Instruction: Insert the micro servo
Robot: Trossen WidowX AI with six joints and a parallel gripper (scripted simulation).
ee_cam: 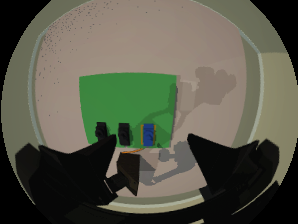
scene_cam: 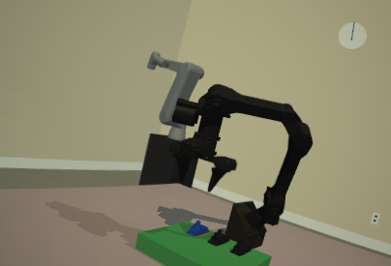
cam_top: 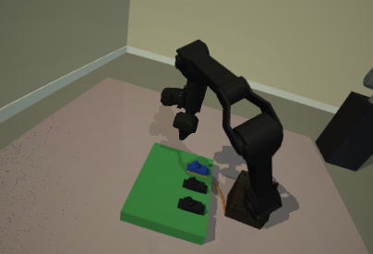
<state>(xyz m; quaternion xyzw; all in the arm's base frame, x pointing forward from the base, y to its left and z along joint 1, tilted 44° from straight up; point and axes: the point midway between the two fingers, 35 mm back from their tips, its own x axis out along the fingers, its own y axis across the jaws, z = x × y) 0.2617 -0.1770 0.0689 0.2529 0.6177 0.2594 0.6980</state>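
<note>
The blue micro servo (cam_top: pixel 198 168) (scene_cam: pixel 197 229) (ee_cam: pixel 148 134) sits upright in the marked pocket on the green deck (cam_top: pixel 148 186) (scene_cam: pixel 160 246) (ee_cam: pixel 115 100), its raised shaft side up. Yellow pocket marking shows along its sides. It looks level and low; whether both ears touch the deck is too small to tell. An orange cable (cam_top: pixel 221 196) (ee_cam: pixel 132 151) runs off the deck edge beside it; the side notch cannot be made out. My gripper (scene_cam: pixel 195 185) (ee_cam: pixel 153 137) is open and empty, high above the deck and apart from the servo.
Two black servos (cam_top: pixel 195 185) (cam_top: pixel 191 205) (ee_cam: pixel 124 134) (ee_cam: pixel 101 131) sit in a row beside the blue one. My arm's base (cam_top: pixel 242 204) stands close to that deck edge. A grey arm (scene_cam: pixel 183 88) on a black pedestal (cam_top: pixel 346 132) stands off the table.
</note>
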